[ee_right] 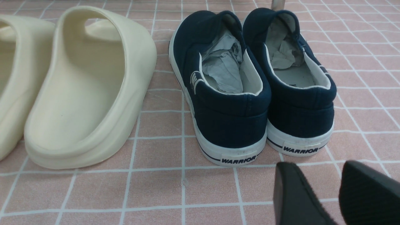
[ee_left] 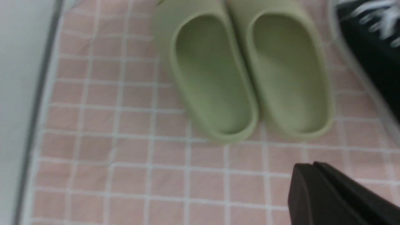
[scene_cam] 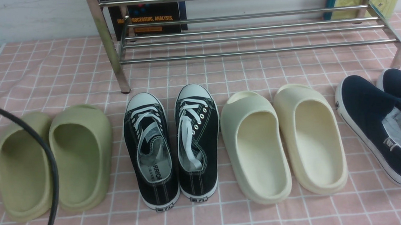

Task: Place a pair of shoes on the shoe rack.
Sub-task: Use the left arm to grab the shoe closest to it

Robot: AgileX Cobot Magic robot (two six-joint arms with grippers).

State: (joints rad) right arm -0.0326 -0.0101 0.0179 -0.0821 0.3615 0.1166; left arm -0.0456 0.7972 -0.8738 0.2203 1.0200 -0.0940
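Note:
The pair of shoes, two black canvas sneakers with white laces, stands side by side on the pink checked cloth: the left one (scene_cam: pixel 150 151) and the right one (scene_cam: pixel 197 141), toes toward the shoe rack (scene_cam: pixel 251 34) of silver tubes just behind them. In the left wrist view one sneaker (ee_left: pixel 375 47) shows blurred at the edge. My left gripper (ee_left: pixel 312 165) is shut with nothing in it, above bare cloth near the olive slides. My right gripper (ee_right: pixel 315 167) is open and empty, just behind the heels of the navy slip-ons. Neither gripper shows in the front view.
Olive foam slides (scene_cam: pixel 54 161) lie left of the sneakers, cream slides (scene_cam: pixel 283 142) right of them, navy slip-ons (scene_cam: pixel 385 127) at the far right. A black cable (scene_cam: pixel 45 165) arcs over the olive slides. Books lean behind the rack. The table's edge (ee_left: pixel 34 118) runs along the left.

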